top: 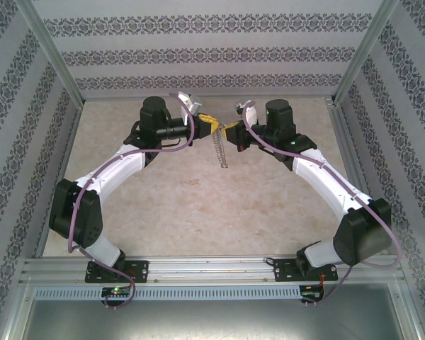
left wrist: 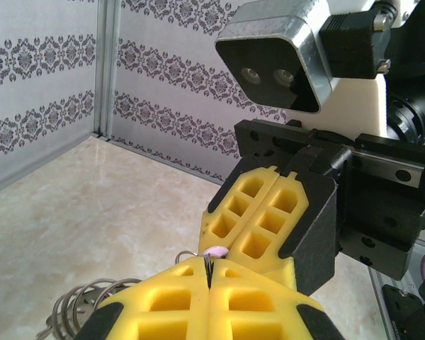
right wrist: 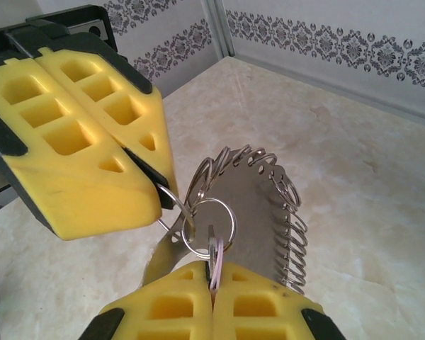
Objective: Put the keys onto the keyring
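Both grippers meet tip to tip above the middle of the table. My right gripper (right wrist: 214,269) is shut on the key (right wrist: 216,261), a tiny thing with a pale lilac head (left wrist: 216,251) and a metal blade. A small wire ring (right wrist: 209,225) loops round the key. The keyring (right wrist: 258,209) (top: 221,150) is a flat grey oval with wire loops along its edge, and it hangs between the grippers. My left gripper (left wrist: 208,265) is shut on one of its loops, pinched at the fingertips (right wrist: 156,185). The right gripper's fingers (left wrist: 258,219) stand just beyond the left one's.
The marble-patterned tabletop (top: 198,205) lies below the hanging ring. Patterned walls and metal frame posts (top: 57,64) close in the back and sides. The arms' bases sit on the rail (top: 212,268) at the near edge.
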You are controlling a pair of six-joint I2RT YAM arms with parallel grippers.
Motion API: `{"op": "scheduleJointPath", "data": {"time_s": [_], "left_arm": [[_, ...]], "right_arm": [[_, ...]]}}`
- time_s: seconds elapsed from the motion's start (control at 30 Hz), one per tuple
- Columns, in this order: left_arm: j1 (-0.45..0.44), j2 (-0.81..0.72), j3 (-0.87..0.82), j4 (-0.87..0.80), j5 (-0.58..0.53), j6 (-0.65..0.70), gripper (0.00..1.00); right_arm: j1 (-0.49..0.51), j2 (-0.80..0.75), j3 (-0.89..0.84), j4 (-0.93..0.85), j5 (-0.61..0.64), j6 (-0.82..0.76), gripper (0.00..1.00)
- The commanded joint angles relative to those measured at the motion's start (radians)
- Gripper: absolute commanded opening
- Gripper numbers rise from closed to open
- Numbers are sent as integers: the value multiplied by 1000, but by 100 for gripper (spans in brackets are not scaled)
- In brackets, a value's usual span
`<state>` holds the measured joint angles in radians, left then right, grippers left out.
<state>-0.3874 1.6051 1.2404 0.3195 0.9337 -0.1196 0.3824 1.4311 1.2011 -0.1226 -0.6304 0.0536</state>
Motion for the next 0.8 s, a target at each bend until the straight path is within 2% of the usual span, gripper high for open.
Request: {"op": "scheduleJointPath", "data": {"time_s": [0.0, 0.77], "left_arm": [[-19, -31, 38, 13, 19, 4, 0], [-22, -33, 45, -26, 25, 28, 0]], "right_arm": [[6, -22, -7, 24, -5, 11, 0], [-12, -44, 71, -26, 14, -16, 0]]}}
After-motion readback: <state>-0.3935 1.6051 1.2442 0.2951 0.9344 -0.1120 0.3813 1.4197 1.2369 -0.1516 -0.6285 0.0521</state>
